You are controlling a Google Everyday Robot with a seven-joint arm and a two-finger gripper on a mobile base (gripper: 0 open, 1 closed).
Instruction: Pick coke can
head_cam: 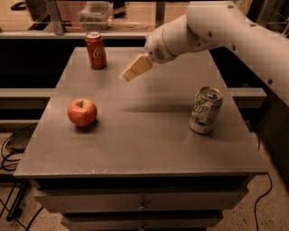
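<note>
The coke can (95, 50), red with white script and a silver top, stands upright near the back left corner of the grey table (144, 144). My gripper (134, 68) hangs above the table's back middle, at the end of the white arm (216, 27) that reaches in from the upper right. Its tan fingers point down and to the left toward the can. The gripper is to the right of the can and apart from it, with nothing seen in it.
A red apple (82, 112) sits at the table's left middle. A white-and-green soda can (205, 110) stands at the right. Drawers (142, 203) run below the table's front edge. A shelf with a clear box (95, 13) stands behind the table. Cables lie on the floor at left.
</note>
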